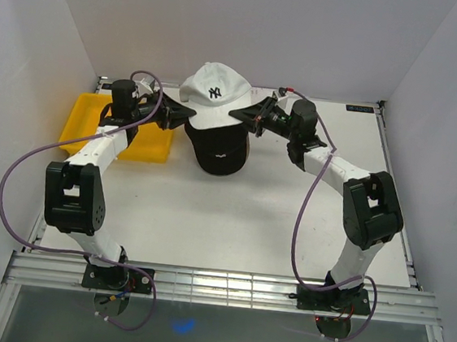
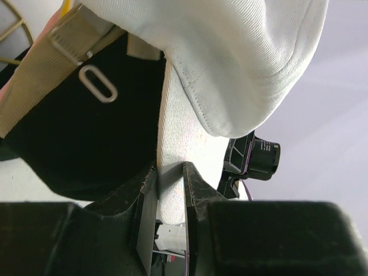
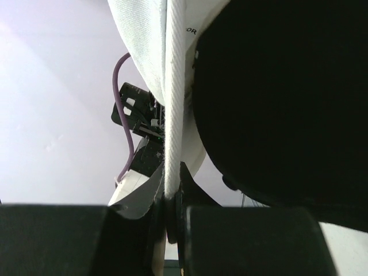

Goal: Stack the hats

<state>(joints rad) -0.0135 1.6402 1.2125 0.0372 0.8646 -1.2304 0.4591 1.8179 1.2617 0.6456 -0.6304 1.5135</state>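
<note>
Leftmost in the top view, a yellow tray at the upper left of the table. Just right of it, the left gripper, clamped on the left edge of the white hat. At the upper middle of the frame, that hat itself, crown up, dark embroidered logo in front, pinched from both sides. Directly below it in the frame, the black hat, partly covered by the white one; touching or apart, impossible to tell here. Right of the white hat, the right gripper, closed tight on the hat's right edge.

In the left wrist view, a bit of gold wire stand in the upper left corner. Next, a tan strap with a metal buckle, slanting across the black hat. At lower middle, the left gripper squeezing a band of white fabric, with the crown of the white hat bulging at the upper right.

In the right wrist view, a purple cable left of centre. Then the rim of the white hat, running down the middle into the closed right gripper. Filling the right side, the black hat.
</note>
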